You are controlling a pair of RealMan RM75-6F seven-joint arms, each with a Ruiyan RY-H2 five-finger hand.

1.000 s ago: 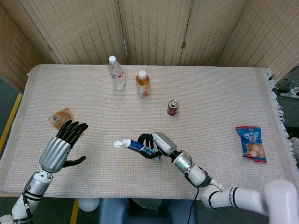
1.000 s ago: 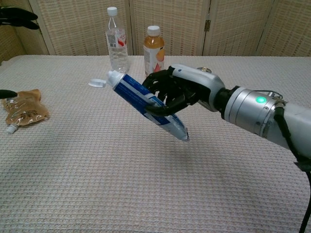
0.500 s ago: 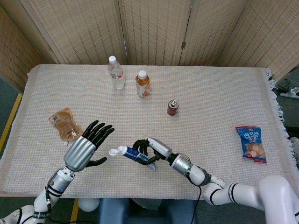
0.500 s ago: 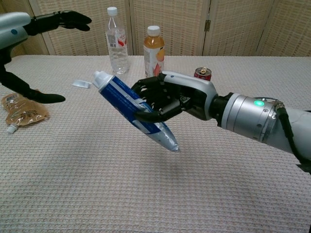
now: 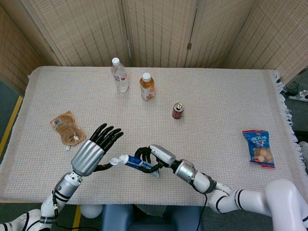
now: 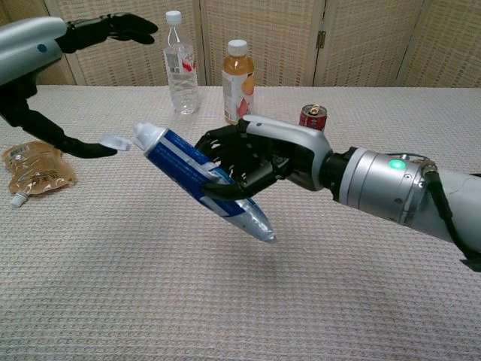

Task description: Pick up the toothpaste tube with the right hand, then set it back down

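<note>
My right hand [image 5: 153,157] [image 6: 255,159] grips the blue and white toothpaste tube [image 5: 136,163] [image 6: 200,180] around its middle and holds it above the table, white cap end pointing left and tilted up, crimped end down. My left hand [image 5: 94,150] [image 6: 52,53] is close to the tube's cap, fingers spread and holding nothing; its thumb reaches toward the cap. The cap's small white lid is open near that thumb.
On the woven tablecloth [image 5: 216,110] stand a clear water bottle [image 5: 119,74] [image 6: 180,64], an orange drink bottle [image 5: 147,86] [image 6: 238,80] and a red can [image 5: 178,110] [image 6: 313,116]. A brown pouch [image 5: 66,126] [image 6: 34,171] lies left; a blue snack bag [image 5: 259,147] lies right.
My left hand swung in from the left toward the tube's cap. My right hand carried the tube a little left and toward the front edge, still held above the table.
</note>
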